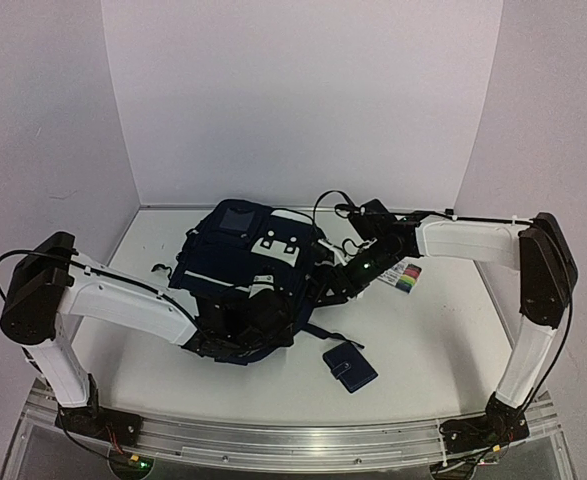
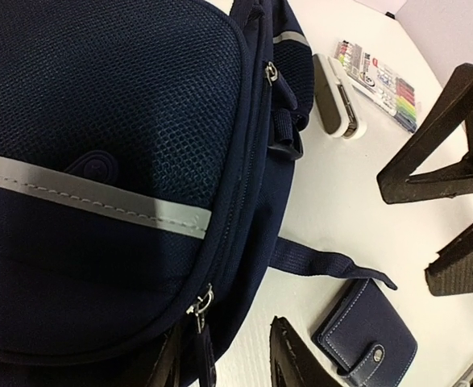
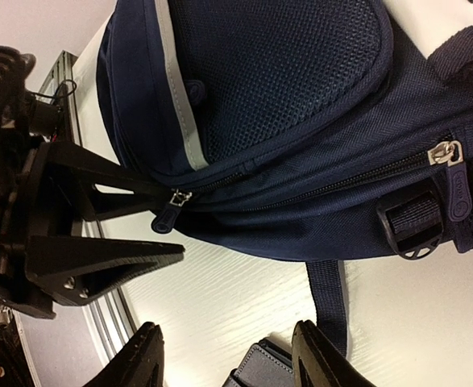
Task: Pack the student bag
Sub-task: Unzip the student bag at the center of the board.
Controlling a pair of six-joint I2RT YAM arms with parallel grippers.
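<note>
The student bag (image 1: 238, 275), navy with white stripes and a white front patch, lies at the table's middle. It fills the left wrist view (image 2: 99, 161) and the top of the right wrist view (image 3: 300, 105). My left gripper (image 1: 263, 318) is open at the bag's near edge. In its own view (image 2: 228, 363) a zipper pull (image 2: 197, 310) hangs between its fingers, beside the left one. The right wrist view also shows this pull (image 3: 168, 211). My right gripper (image 1: 335, 283) is open and empty at the bag's right side (image 3: 228, 355), over a loose strap (image 3: 329, 298).
A small navy wallet (image 1: 350, 366) lies on the table near the bag's front right (image 2: 365, 339), (image 3: 260, 369). A pack of coloured markers (image 1: 406, 277) and a white-and-grey case (image 2: 337, 97) lie right of the bag. A metal rail (image 1: 293, 435) runs along the near edge.
</note>
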